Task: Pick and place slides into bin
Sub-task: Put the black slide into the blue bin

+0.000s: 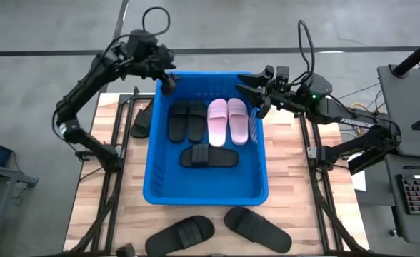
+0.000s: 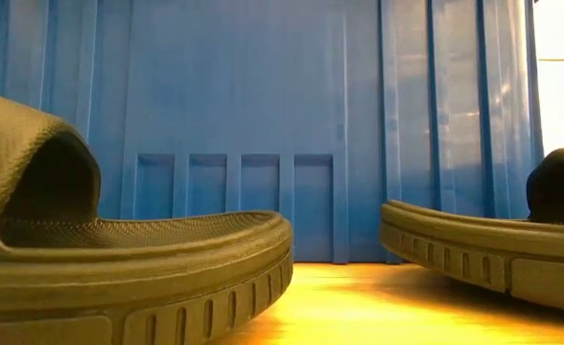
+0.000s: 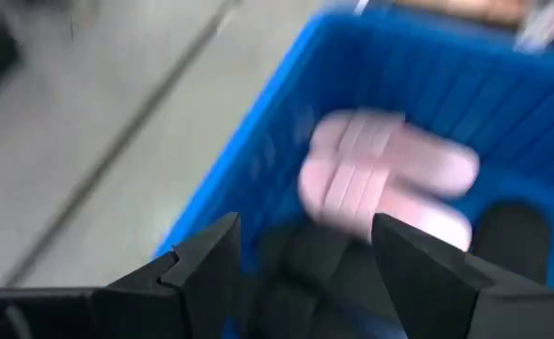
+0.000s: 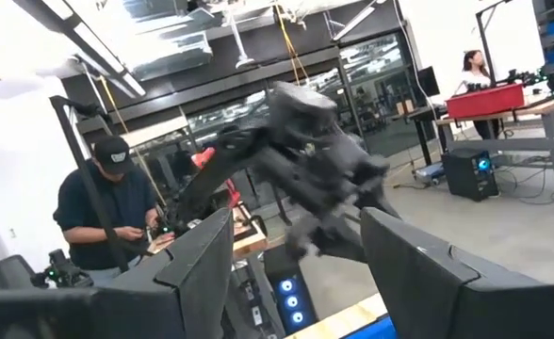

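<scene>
From above, the bin (image 1: 206, 193) sits mid-counter (image 1: 303, 207) holding five slides: two black ones (image 1: 187, 120), the pink pair (image 1: 228, 120) and another black one (image 1: 208, 157) lying crosswise. Two black slides (image 1: 217, 230) wait on the counter in front of the bin, and one more (image 1: 141, 123) lies just outside its left wall. The left gripper (image 1: 167, 82) hovers over the bin's far left corner, the right gripper (image 1: 253, 84) over the far right corner, both empty.

At counter height, the two front slides (image 2: 119, 259) frame the bin's blue wall.

Past the left wrist, the fingers (image 3: 206, 268) stand apart with nothing between them (pink slides below).

Past the right wrist, the fingers (image 4: 202, 254) are likewise spread, facing the other arm and the room.

Judging by this, a drop is done; next calls for reaching one of the outside slides.
</scene>
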`<state>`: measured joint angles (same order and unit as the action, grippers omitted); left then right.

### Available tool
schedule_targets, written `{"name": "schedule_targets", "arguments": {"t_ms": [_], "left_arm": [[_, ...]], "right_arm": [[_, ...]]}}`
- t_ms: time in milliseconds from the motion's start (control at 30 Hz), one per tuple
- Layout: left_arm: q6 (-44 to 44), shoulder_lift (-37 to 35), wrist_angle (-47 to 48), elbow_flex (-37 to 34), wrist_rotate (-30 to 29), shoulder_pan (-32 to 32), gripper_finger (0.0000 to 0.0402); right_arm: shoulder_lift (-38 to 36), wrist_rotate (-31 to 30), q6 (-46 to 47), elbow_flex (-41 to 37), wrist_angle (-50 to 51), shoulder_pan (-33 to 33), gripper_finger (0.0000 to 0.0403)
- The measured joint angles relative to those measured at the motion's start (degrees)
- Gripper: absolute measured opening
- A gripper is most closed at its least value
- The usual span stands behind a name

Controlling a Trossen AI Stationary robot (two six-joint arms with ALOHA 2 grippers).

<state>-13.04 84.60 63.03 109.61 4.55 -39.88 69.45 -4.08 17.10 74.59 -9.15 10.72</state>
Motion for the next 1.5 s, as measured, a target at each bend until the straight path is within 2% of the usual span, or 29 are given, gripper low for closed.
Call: {"name": "schedule_targets", "arguments": {"t_ms": [167, 367, 600, 867, 1067, 1233, 1333, 1500], "left_arm": [[-2.29, 3.06, 11.05, -0.82, 5.11, -6.65, 0.0225], [-0.91, 3.8, 12.62, -4.41, 5.28, -11.79, 0.0225], [10.18, 3.45, 12.73, -8.17, -1.54, -16.73, 0.0225], [15.83, 2.69, 14.44, -9.27, -8.32, -19.78, 0.0225], [16.79, 2.66, 15.9, -10.16, -9.56, -21.35, 0.0225], [17.69, 3.02, 16.34, -15.75, -9.98, -22.1, 0.0225], [21.78, 3.02, 18.84, -19.59, -13.04, -22.95, 0.0225], [23.94, 3.03, 19.74, -22.34, -12.0, -22.91, 0.0225]], "right_arm": [[0.0, 0.0, -0.06, 0.0, 1.44, 0.0, 0.0224], [0.0, 0.0, -0.24, -0.02, 4.26, 0.02, 0.0224], [-0.04, -0.02, -0.61, -0.02, 4.72, 0.02, 0.0224], [-0.04, -0.02, -0.67, -0.02, 6.49, 0.04, 0.0224], [-0.04, -0.04, -1.09, -0.02, 7.45, 0.05, 0.0224], [-0.04, -0.04, -1.31, -0.02, 7.5, 0.07, 0.0224], [-0.04, -0.04, -1.26, -0.02, 8.4, 0.04, 0.0224], [-0.04, -0.04, -1.22, -0.02, 10.0, 0.04, 0.0224]]}}
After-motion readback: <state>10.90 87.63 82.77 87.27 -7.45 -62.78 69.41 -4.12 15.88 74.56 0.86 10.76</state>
